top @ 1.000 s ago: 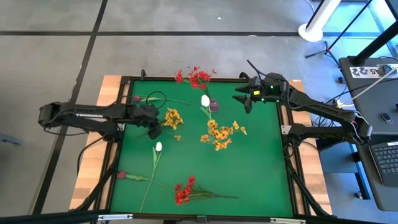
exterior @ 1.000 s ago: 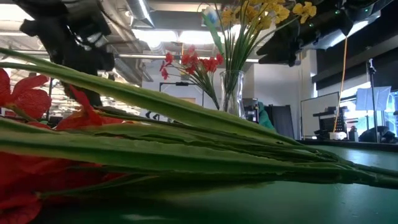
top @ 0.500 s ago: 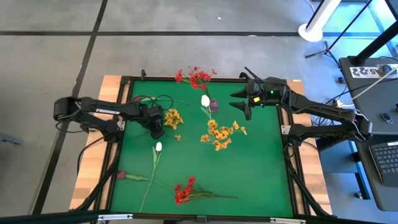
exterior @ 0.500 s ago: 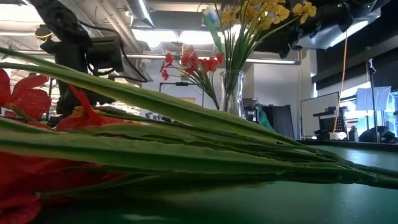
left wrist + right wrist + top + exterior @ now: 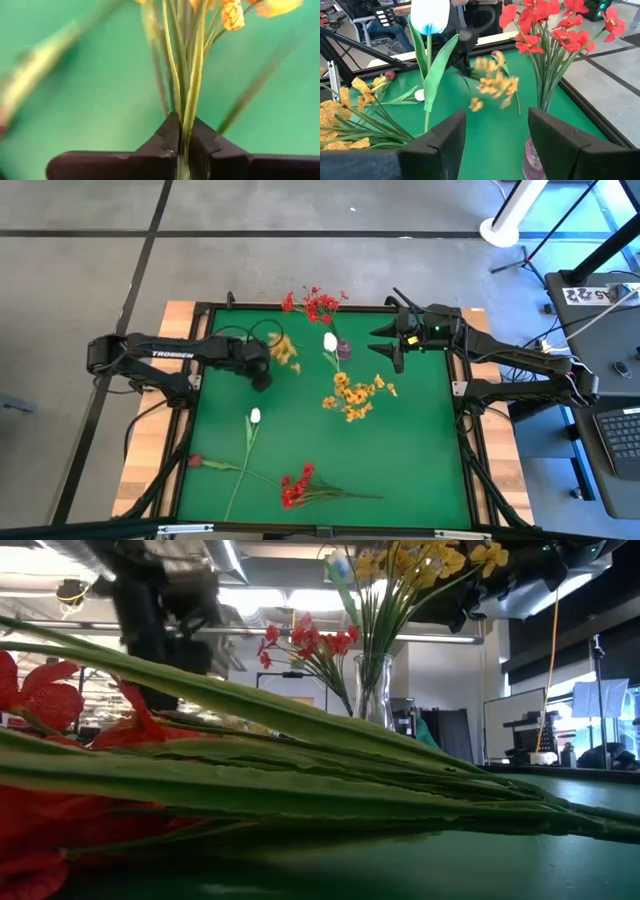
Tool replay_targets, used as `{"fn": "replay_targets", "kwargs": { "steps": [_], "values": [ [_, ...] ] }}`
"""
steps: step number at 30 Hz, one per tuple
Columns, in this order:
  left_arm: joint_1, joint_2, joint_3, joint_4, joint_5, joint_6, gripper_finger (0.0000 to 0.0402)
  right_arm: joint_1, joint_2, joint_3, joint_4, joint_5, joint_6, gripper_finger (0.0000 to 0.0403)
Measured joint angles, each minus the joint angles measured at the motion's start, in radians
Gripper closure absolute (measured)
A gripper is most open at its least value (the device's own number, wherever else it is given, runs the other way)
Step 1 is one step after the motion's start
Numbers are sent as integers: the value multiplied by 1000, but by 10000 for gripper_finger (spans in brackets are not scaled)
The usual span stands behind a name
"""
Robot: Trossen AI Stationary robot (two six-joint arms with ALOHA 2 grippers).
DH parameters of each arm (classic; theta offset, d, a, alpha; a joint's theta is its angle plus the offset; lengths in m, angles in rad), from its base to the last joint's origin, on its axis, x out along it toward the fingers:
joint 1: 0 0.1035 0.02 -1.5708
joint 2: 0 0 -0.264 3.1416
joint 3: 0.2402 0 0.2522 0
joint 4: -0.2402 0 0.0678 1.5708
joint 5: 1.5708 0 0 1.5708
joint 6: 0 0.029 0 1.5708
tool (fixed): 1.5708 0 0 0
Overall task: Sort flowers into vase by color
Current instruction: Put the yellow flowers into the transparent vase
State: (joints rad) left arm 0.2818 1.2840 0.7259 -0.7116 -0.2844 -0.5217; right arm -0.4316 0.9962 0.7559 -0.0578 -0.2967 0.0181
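Pinched by its green stems in the pressed-together left gripper (image 5: 182, 142) above the green mat's (image 5: 420, 460) far-left part, the yellow flower sprig (image 5: 283, 348) should be kept upright and carried slowly, while the spread right gripper (image 5: 492, 132) waits nearby.

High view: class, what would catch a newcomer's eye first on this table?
The left gripper, shut on a yellow flower sprig, holds it at the green mat's far left. Mid-mat, a vase of yellow flowers stands out. The right gripper waits open at the far right, beside the red flowers at the far edge.
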Motion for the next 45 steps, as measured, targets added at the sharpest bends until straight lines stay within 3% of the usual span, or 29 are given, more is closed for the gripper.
{"fn": "replay_targets", "kwargs": {
  "steps": [9, 17, 21, 27, 31, 34, 40, 45],
  "values": [
    [-99, -105, 221, -127, -166, 5, 398, 0, 0, 0, -5, 0, 2, 190],
    [-293, -337, 247, -88, -382, -48, 399, -1, -10, 0, -5, 54, -2, 190],
    [-401, -420, 247, 30, -470, -7, 400, -1, -39, 0, 1, 87, -26, 190],
    [-531, -428, 198, 461, -488, 258, 400, -1, -94, 0, 16, 114, -31, 190],
    [-607, -381, 89, 895, -471, 510, 400, 0, -108, 0, 19, 122, -31, 190],
    [-628, -331, -36, 1263, -379, 651, 400, 0, -109, 0, 19, 122, -26, 190],
    [-587, -146, -248, 1851, -255, 710, 401, 0, -109, 0, 19, 122, -18, 190],
    [-519, 16, -247, 2033, -113, 672, 401, 0, -109, 0, 19, 121, 8, 190]
  ]
}}
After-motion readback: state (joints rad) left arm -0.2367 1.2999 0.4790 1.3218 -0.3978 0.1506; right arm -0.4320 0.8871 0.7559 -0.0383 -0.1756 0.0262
